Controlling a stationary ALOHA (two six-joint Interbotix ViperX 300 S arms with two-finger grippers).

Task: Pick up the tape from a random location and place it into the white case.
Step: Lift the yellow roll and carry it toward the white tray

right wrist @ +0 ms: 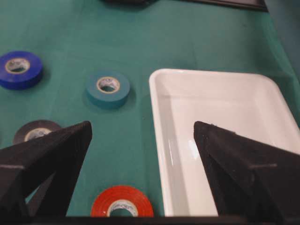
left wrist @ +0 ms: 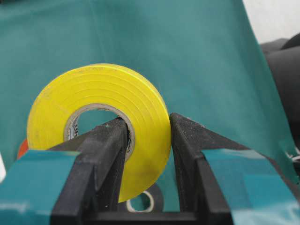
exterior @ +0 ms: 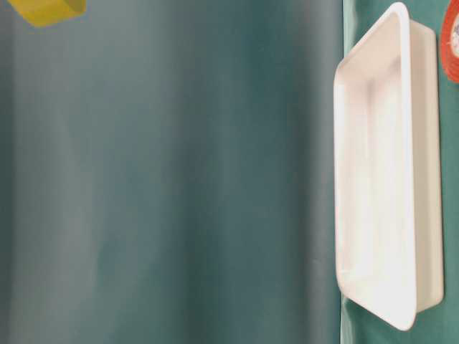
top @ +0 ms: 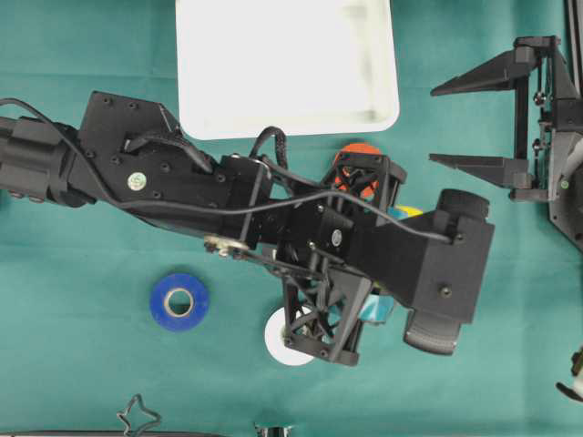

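Now yellow tape (left wrist: 101,117) between left claw (left wrist: 147,140) fingers.

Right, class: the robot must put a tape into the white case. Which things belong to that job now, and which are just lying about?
In the job:
yellow tape, gripped by the left end effector
white case

Lying about:
blue tape
red tape
teal tape
black tape
white tape

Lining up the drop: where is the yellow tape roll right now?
In the left wrist view the yellow tape roll is clamped upright in the left gripper, one finger through its core, above the green cloth.
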